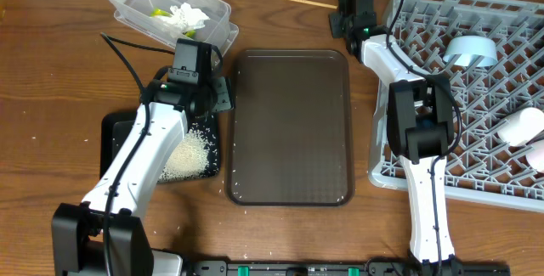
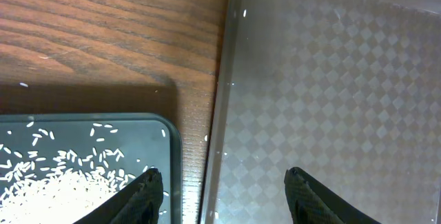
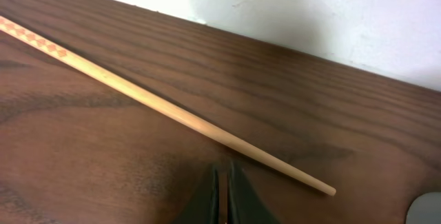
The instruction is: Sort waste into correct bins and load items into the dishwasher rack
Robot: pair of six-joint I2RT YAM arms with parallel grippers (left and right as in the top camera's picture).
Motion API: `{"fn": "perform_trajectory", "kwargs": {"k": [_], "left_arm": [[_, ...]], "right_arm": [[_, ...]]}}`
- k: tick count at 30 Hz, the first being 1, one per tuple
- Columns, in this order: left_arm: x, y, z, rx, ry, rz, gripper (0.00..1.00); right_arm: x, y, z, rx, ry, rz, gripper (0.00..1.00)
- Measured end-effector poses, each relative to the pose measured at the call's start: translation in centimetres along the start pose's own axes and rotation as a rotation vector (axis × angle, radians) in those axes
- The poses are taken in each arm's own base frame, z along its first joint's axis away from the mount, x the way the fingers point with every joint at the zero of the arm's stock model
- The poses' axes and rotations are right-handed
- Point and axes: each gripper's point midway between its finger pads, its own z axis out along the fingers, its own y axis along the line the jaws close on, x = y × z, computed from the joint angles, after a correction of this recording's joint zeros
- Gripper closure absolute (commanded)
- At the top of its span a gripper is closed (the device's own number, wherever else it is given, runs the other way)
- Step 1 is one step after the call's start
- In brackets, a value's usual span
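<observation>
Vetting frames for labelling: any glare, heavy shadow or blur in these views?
Overhead: sharp, evenly lit, mild sheen on the brown rectangular serving tray. Left wrist: pale glare washes that tray's checked surface; dark shadow band on the wood above the shallow black rectangular tray holding white rice grains. Right wrist: thin wooden chopstick sharp, soft shadow beside it; background at top blown out white.

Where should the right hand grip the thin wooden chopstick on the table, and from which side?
Mid-length on the thin wooden chopstick, from straight above, straddling its width: it lies flat on the wooden table, leaving only its sides free. The shut right hand must open first.
</observation>
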Motion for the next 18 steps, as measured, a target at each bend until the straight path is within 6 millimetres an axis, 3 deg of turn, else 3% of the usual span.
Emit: {"fn": "perform_trajectory", "kwargs": {"k": [10, 18], "left_arm": [[0.0, 0.0, 0.0, 0.000, 0.000, 0.000, 0.40], [0.0, 0.0, 0.0, 0.000, 0.000, 0.000, 0.40]], "right_arm": [[-0.4, -0.4, 0.0, 0.012, -0.015, 0.060, 0.94], [-0.9, -2.0, 0.0, 0.061, -0.043, 0.137, 0.94]]}}
